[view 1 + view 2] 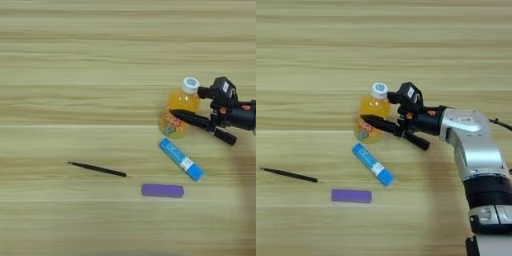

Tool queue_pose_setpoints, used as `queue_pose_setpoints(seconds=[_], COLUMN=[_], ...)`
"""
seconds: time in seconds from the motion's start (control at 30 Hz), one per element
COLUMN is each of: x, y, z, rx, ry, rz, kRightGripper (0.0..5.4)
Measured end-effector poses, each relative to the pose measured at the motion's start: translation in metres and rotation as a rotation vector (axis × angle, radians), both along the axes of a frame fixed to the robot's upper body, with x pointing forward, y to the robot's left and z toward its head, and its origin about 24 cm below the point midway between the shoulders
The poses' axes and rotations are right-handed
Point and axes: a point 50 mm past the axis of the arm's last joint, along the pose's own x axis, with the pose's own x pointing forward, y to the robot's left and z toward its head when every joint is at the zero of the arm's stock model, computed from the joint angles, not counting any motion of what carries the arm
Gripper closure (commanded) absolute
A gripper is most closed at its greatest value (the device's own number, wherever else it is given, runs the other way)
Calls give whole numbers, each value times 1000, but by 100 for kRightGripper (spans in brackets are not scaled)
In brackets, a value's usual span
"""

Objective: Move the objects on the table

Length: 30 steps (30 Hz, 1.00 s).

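Note:
The small orange-drink bottle (pixel 178 111) with a white cap stands on the table (pixel 75 65), cap on top. My right gripper (pixel 404 129) hovers just to its right, part shut. One black finger slants down-right, and its pointed end reaches over the bottle's body. Below the bottle lies the blue tube (pixel 181 159) with a white label, set diagonally. The flat purple bar (pixel 162 190) rests level below the tube. The silver forearm (pixel 476 150) comes in from the bottom right.
A thin black stick (pixel 97 169) lies to the left of the purple bar. The table's far part and far left are bare wood.

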Motion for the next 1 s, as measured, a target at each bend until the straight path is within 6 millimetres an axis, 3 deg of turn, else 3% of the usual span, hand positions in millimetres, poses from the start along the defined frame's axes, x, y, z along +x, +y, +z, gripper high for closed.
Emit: queue_pose_setpoints(seconds=[0.37, 0.67, 1.0], x=[3, 5, -3], y=[17, 57, 88], z=[10, 27, 28], rx=[30, 64, 79], ry=[-25, -72, -59], rz=[45, 175, 297], kRightGripper=[178, 178, 178])
